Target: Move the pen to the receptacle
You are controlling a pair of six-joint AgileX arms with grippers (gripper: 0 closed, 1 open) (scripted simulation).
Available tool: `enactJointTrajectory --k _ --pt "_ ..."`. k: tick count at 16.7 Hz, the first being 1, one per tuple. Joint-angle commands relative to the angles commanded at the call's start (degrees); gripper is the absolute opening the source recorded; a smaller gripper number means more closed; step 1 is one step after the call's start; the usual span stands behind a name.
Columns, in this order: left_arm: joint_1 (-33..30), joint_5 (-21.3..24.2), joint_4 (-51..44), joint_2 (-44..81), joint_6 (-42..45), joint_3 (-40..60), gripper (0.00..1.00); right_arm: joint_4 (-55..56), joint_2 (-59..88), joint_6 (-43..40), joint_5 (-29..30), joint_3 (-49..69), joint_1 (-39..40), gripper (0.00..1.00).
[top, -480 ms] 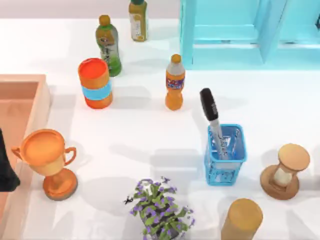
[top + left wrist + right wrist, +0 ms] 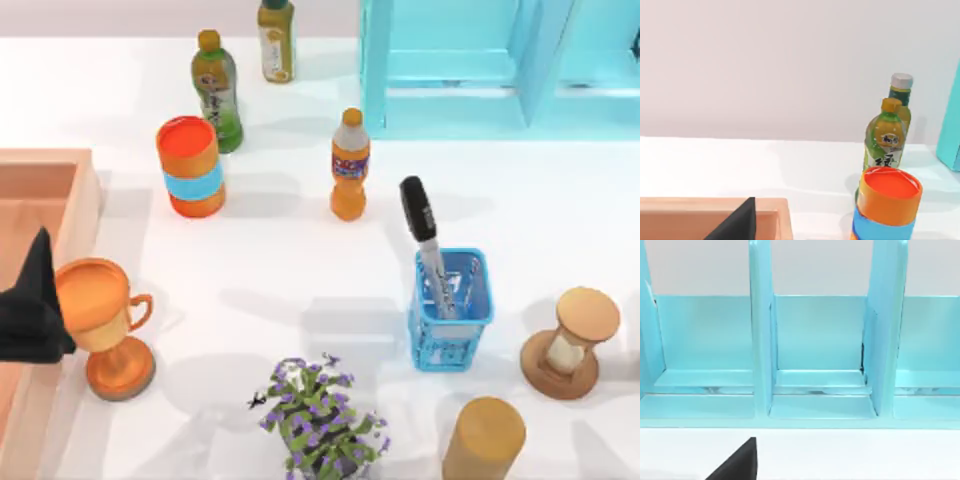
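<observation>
Pen [image 2: 424, 240] standing tilted in the blue mesh basket [image 2: 450, 310], well apart from the wooden receptacle [image 2: 60, 190] at the table's left edge.

Largest first: the turquoise shelf unit [image 2: 470, 65] spans the far right of the white table [image 2: 280, 270], and its upright dividers show in the right wrist view. Then come the receptacle, the orange trophy cup [image 2: 100, 310] touching its wall, and the orange canister with a blue band [image 2: 190, 167]. The green bottle [image 2: 885, 145] carries a label with a large printed character, not readable beyond that; the pen's barrel print is too small to read. The left gripper [image 2: 35, 310] sits over the receptacle's wall beside the trophy; whether its fingers are apart I cannot tell.
</observation>
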Motion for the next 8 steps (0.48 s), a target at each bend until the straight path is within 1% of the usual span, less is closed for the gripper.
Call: enactJointTrajectory --k 3,8 --pt "-8.6 -1.6 9.6 14.1 -4.6 3.4 1.0 0.0 0.0 0.0 0.0 0.0 0.0 1.0" --pt "-24.4 -5.3 28.4 43.6 -13.9 10.1 1.0 0.0 0.0 0.0 0.0 0.0 0.0 1.0"
